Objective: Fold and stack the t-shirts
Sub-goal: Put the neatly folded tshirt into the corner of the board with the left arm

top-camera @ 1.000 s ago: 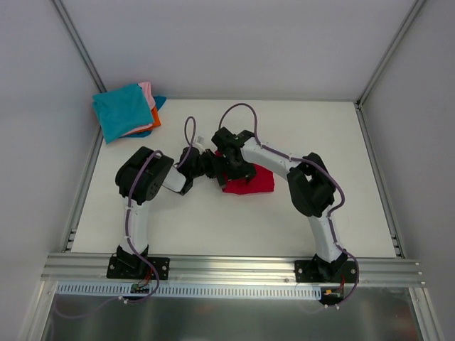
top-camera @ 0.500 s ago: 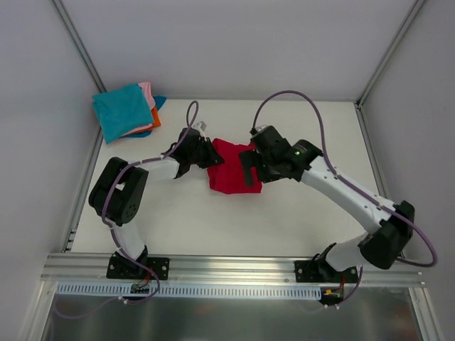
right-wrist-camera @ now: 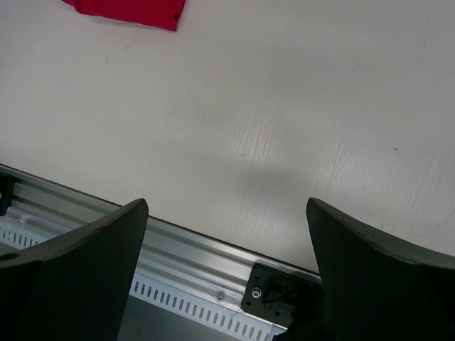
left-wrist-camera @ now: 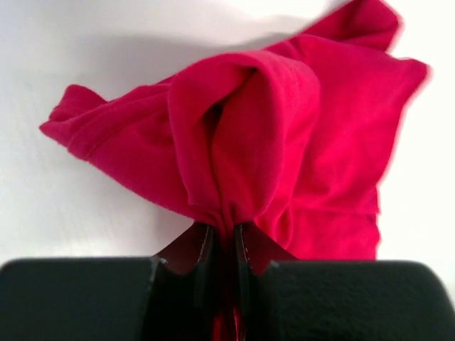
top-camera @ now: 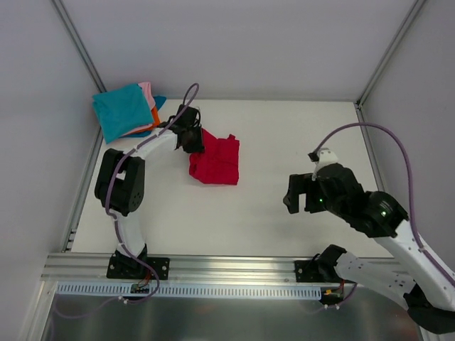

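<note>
1. The red t-shirt [top-camera: 215,162] lies folded into a rough bundle on the table [top-camera: 284,142], left of centre and just right of the stack of folded shirts [top-camera: 128,110] in the far left corner
2. It looks soft, light and limp: in the left wrist view the cloth puckers into a hood-shaped fold where it is pinched, so I judge it will sag and unfold if lifted by one point
3. A grip through all layers at a folded edge should keep the bundle together best
4. The left gripper [left-wrist-camera: 222,245] is clenched on a gathered edge of the shirt at its far left corner
5. The right gripper [right-wrist-camera: 226,234] stands wide apart, holding nothing, well away over the near right table
</note>
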`<state>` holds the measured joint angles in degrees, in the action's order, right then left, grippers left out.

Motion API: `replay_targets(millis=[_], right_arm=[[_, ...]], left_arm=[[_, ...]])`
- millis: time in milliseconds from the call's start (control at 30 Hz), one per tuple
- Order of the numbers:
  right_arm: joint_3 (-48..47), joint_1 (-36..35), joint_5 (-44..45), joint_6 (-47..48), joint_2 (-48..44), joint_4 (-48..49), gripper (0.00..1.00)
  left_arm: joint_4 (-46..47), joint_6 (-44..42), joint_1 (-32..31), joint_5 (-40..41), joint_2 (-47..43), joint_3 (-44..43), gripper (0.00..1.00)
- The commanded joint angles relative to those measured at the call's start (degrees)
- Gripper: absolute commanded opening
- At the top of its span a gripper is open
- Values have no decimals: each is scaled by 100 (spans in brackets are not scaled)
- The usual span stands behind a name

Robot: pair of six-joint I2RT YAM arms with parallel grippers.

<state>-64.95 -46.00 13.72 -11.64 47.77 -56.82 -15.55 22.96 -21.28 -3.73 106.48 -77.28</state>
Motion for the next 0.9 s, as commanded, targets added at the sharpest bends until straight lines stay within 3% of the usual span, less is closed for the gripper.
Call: replay_targets(millis=[0, 233, 533, 733, 867], right_arm=[[166, 29, 351, -163, -626, -409, 100], [483, 38, 421, -181, -998, -444, 99], [808, 56, 272, -190, -849, -137, 100], [869, 108, 220, -111, -576, -23, 99], [940, 126, 96, -146, -470, 109, 99]], left_arm=[[-1149, -441, 255, 241, 512, -847, 0], [-2496, -1153, 615, 329, 1770, -2826, 0], [-2795, -1338, 1432, 338, 2316, -4216, 0], [-2655, -1592, 1609, 539, 2307, -4690, 0], [-2856, -1961, 1670, 680, 2518, -5462, 0]])
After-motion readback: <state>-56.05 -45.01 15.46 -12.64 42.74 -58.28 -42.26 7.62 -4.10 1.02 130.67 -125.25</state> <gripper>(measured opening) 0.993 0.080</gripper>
